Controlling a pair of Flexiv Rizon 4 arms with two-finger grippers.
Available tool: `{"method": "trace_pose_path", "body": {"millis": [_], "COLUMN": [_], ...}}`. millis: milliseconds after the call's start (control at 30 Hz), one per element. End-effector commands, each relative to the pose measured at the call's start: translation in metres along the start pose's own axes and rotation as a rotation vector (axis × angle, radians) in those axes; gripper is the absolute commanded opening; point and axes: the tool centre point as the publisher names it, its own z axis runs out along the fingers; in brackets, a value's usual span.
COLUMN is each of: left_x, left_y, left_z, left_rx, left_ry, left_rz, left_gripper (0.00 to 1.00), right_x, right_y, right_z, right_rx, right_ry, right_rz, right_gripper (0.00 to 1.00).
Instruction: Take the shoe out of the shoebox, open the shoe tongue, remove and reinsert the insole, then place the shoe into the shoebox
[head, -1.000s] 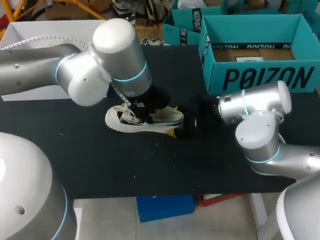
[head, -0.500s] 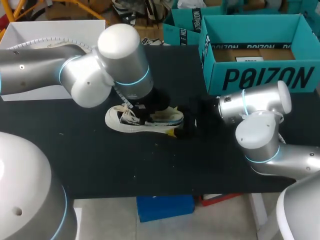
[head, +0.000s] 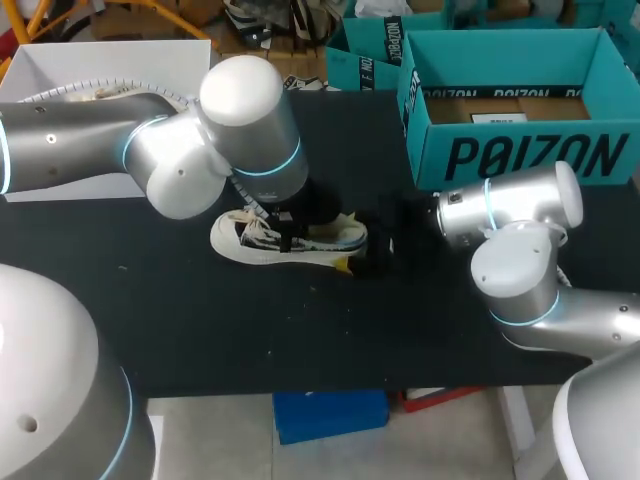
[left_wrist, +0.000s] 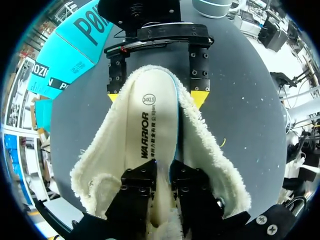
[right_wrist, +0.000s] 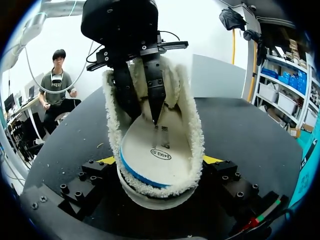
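The cream, fleece-lined shoe (head: 262, 243) sits on its sole near the middle of the black surface, toe toward the left edge, mouth spread wide. Its white, blue-edged insole (left_wrist: 150, 120) lies inside, heel end slightly raised. The teal shoebox (head: 520, 155) stands open at the far right corner.

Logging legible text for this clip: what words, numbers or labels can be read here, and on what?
"POIZON": large dark letters on the teal shoebox, front wall.
"WARRIOR": lengthwise on the insole inside the shoe.
Oval stamp on the insole: digits, too small to read surely.
Small print beside "WARRIOR": too small.
White label inside the shoebox: too small.
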Motion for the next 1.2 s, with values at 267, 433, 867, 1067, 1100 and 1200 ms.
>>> {"method": "trace_pose_path", "body": {"millis": [267,433,867,1067,1100,1200], "left_x": [-0.003,-0.004,0.003,0.006,0.005,0.004], "left_y": [0.002,0.003,0.005,-0.004,-0.006,-0.012], "left_z": [0.002,-0.006,-0.022,-0.025,-0.026,-0.027], "left_rx": [0.007,0.044,0.137,0.165,0.170,0.182], "left_ry": [-0.016,0.002,0.053,0.056,0.056,0.055], "left_rz": [-0.011,-0.007,-0.009,0.003,0.004,0.011], "left_gripper": [0.00,0.00,0.00,0.00,0.00,0.00], "right_x": [-0.001,-0.001,-0.001,-0.001,-0.001,-0.001], "right_y": [-0.001,-0.001,-0.001,-0.001,-0.001,-0.001], "right_z": [0.001,0.001,0.001,0.001,0.001,0.001], "right_rx": [0.001,0.001,0.001,0.001,0.001,0.001], "right_ry": [0.000,0.000,0.000,0.000,0.000,0.000], "right_rz": [0.001,0.001,0.001,0.001,0.001,0.001], "right_gripper": [0.00,0.00,0.00,0.00,0.00,0.00]}}
